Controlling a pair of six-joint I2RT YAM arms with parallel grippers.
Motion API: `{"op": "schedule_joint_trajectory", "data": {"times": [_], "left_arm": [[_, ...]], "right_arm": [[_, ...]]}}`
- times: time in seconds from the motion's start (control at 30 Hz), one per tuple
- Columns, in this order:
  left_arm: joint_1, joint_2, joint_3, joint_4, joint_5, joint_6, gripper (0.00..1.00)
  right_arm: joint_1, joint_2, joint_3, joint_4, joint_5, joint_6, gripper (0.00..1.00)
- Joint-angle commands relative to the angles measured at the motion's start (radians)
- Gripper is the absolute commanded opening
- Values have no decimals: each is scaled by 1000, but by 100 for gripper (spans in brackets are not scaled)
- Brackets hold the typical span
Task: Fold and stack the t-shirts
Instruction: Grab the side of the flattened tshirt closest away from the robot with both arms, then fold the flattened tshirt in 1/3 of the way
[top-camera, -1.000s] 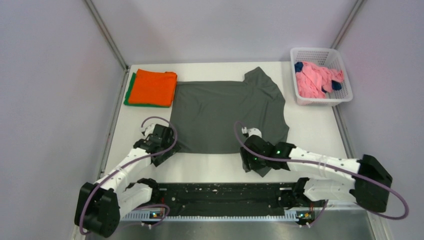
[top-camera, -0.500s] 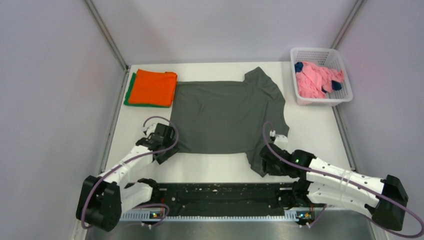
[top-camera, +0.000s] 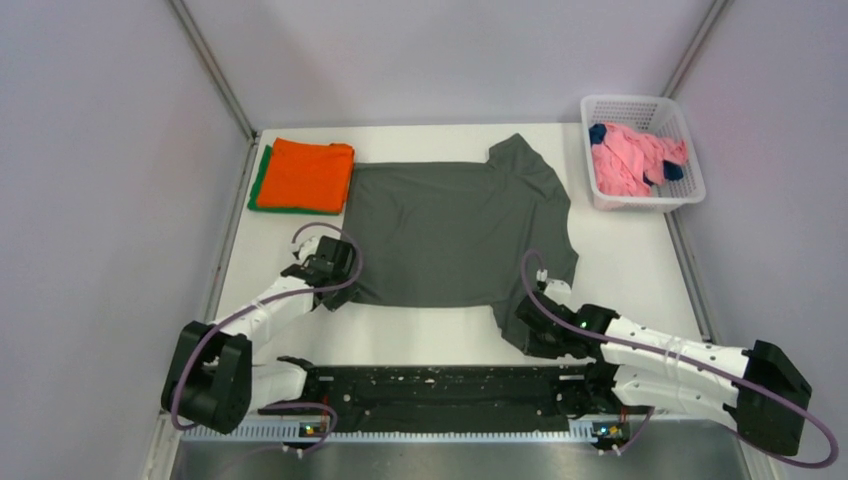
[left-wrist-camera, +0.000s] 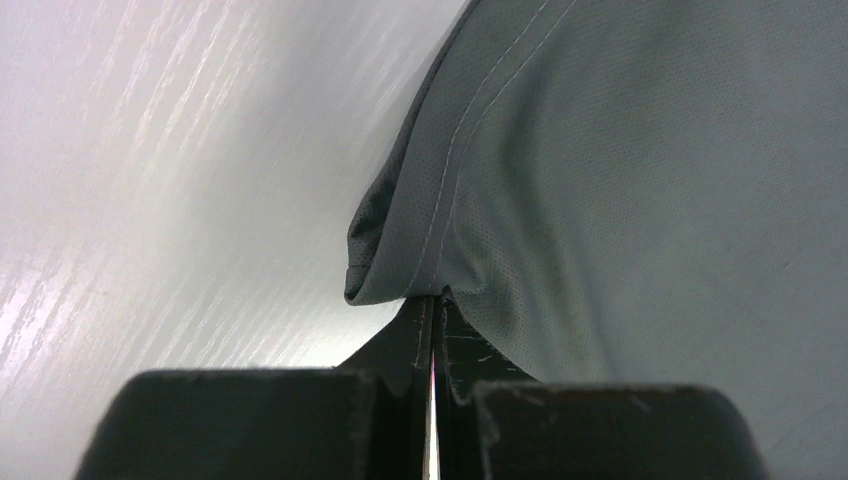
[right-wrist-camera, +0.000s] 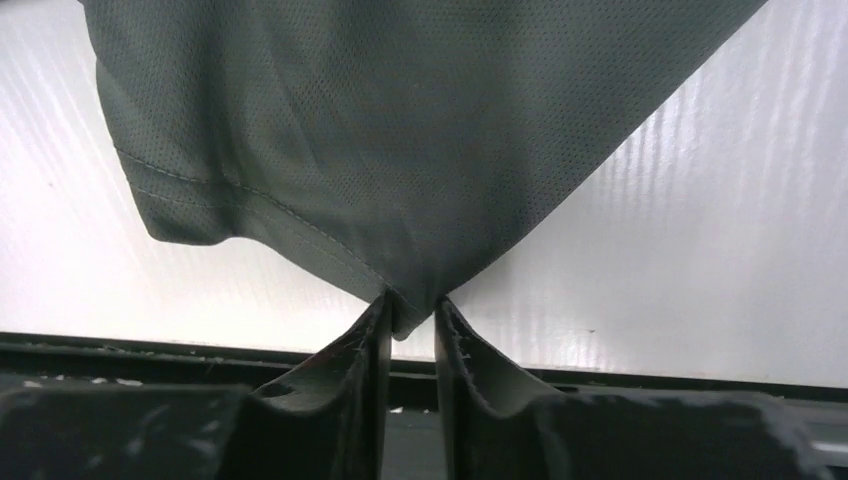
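Note:
A dark olive-grey t-shirt (top-camera: 450, 225) lies spread flat in the middle of the table. My left gripper (top-camera: 336, 288) is at its near left hem corner. In the left wrist view the left gripper (left-wrist-camera: 437, 297) is shut, with the stitched hem of the grey t-shirt (left-wrist-camera: 620, 170) pinched at its tips. My right gripper (top-camera: 522, 325) is at the near right corner. The right wrist view shows the right gripper (right-wrist-camera: 411, 305) closed on a point of the grey t-shirt (right-wrist-camera: 400, 130). Folded orange (top-camera: 312, 172) and green (top-camera: 258, 185) t-shirts are stacked at the back left.
A white lattice basket (top-camera: 640, 102) stands at the back right, holding a crumpled pink t-shirt (top-camera: 628, 160) and a navy one (top-camera: 598, 133). Grey walls close in both sides. The black rail (top-camera: 440, 385) with the arm bases runs along the near edge.
My right gripper moved right and nearer, to the shirt's near right corner, and closed on it. My left gripper edged forward onto the near left hem corner and shut.

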Motion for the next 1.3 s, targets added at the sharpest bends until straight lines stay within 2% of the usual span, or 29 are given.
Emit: {"op": "schedule_joint_trajectory", "data": {"times": [0.0, 0.03, 0.37, 0.47, 0.6, 0.77, 0.97, 1.27], "left_arm": [[3, -42, -16, 2, -29, 0, 0], [3, -68, -26, -7, -33, -4, 0], [3, -379, -103, -167, -17, -41, 0], [3, -436, -111, -174, 34, -32, 0], [4, -461, -106, -133, 77, -16, 0], [3, -411, -41, -61, 24, 14, 0], [17, -209, 94, -20, -29, 45, 0], [97, 56, 312, 22, 8, 106, 0]], "right_arm": [[-12, 28, 23, 40, 11, 8, 10], [-12, 21, 28, 23, 15, 19, 0], [-12, -236, 100, -251, -24, 109, 0], [-12, -258, 115, -277, -29, 103, 0], [-16, -239, 189, -288, 81, 67, 0], [-93, -140, 281, -230, 173, -79, 0], [-309, -15, 343, 14, 75, -301, 0], [-494, 208, 506, 194, 46, -431, 0]]}}
